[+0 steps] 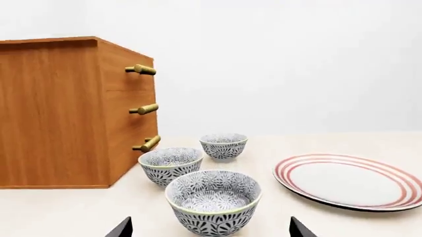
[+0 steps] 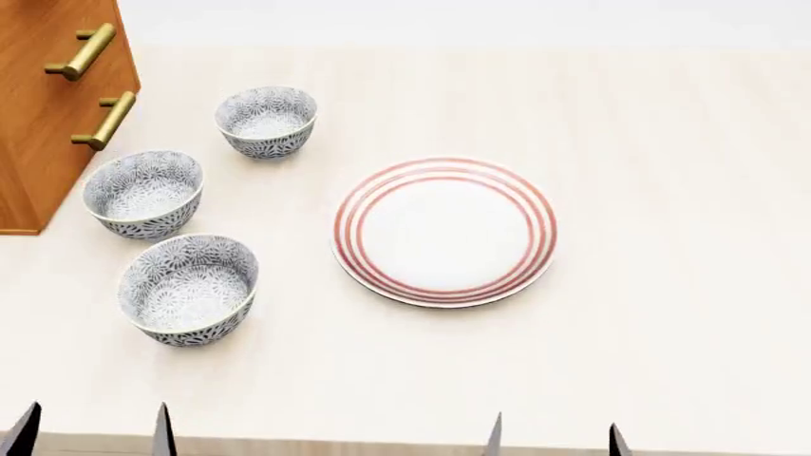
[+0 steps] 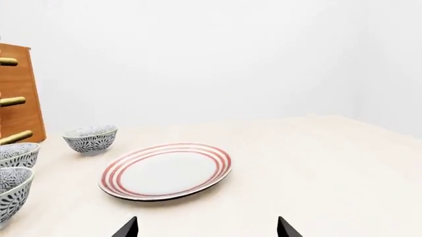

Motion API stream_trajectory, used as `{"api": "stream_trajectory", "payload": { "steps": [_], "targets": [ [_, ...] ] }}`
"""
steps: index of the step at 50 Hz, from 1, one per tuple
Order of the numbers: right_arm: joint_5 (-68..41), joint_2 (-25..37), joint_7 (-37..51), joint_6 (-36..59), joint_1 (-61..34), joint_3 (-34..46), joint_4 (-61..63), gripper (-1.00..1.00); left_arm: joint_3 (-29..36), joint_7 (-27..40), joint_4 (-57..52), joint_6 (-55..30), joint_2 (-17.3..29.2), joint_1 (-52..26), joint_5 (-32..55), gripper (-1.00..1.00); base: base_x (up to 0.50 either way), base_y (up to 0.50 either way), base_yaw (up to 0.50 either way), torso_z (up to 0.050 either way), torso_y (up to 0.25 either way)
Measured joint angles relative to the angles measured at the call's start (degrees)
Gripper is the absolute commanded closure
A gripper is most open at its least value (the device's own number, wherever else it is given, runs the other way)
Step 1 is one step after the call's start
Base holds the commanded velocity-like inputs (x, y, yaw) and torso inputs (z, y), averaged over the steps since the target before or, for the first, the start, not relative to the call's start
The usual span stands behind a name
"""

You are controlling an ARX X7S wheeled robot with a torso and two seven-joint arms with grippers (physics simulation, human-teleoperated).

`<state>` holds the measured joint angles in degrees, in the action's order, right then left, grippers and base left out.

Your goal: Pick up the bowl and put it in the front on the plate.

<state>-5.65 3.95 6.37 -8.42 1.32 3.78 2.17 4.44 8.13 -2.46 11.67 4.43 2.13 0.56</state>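
Three grey-and-white floral bowls stand in a row on the pale table. The front bowl (image 2: 189, 288) (image 1: 213, 201) is nearest me, with a middle bowl (image 2: 143, 192) (image 1: 170, 165) and a far bowl (image 2: 266, 120) (image 1: 224, 145) behind it. The white plate (image 2: 443, 230) (image 1: 349, 180) (image 3: 166, 170) with red rings lies to their right. My left gripper (image 2: 93, 435) (image 1: 211, 232) stands open just in front of the front bowl, with nothing held. Near the table's front edge, my right gripper (image 2: 553, 439) (image 3: 205, 229) is open in front of the plate.
A wooden drawer cabinet (image 2: 51, 85) (image 1: 59, 113) with brass handles (image 1: 142, 69) stands at the back left, close to the middle bowl. The table's front edge (image 2: 380, 446) runs just under the fingertips.
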Motion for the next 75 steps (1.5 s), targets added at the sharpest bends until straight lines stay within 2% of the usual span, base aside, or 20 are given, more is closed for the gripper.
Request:
{"api": "stream_trajectory", "payload": {
  "steps": [12, 23, 31, 75],
  "targets": [
    [-2.07, 0.36, 1.38, -9.72, 1.41, -0.43, 1.59, -1.00, 0.32, 3.84, -2.18, 8.35, 0.79, 1.63, -3.17, -1.00, 0.00, 0.00, 0.00, 0.000, 0.000],
    [-2.16, 0.90, 2.44, -16.49, 2.29, -0.10, 2.41, -1.00, 0.95, 5.69, -2.88, 10.67, 1.47, 2.13, -4.03, -1.00, 0.03, 0.00, 0.00, 0.000, 0.000],
    [-1.84, 1.34, 3.04, -20.63, 2.74, 0.33, 2.86, -1.00, 1.48, 6.67, -3.10, 11.28, 1.98, 2.24, -4.21, -1.00, 0.43, 0.00, 0.00, 0.000, 0.000],
    [-1.32, 3.95, 6.39, -23.22, 2.20, 3.27, 2.82, -1.00, 3.82, 10.96, -4.60, 12.55, 4.38, 2.39, -5.75, -1.00, 0.50, 0.00, 0.00, 0.000, 0.000]
  ]
}}
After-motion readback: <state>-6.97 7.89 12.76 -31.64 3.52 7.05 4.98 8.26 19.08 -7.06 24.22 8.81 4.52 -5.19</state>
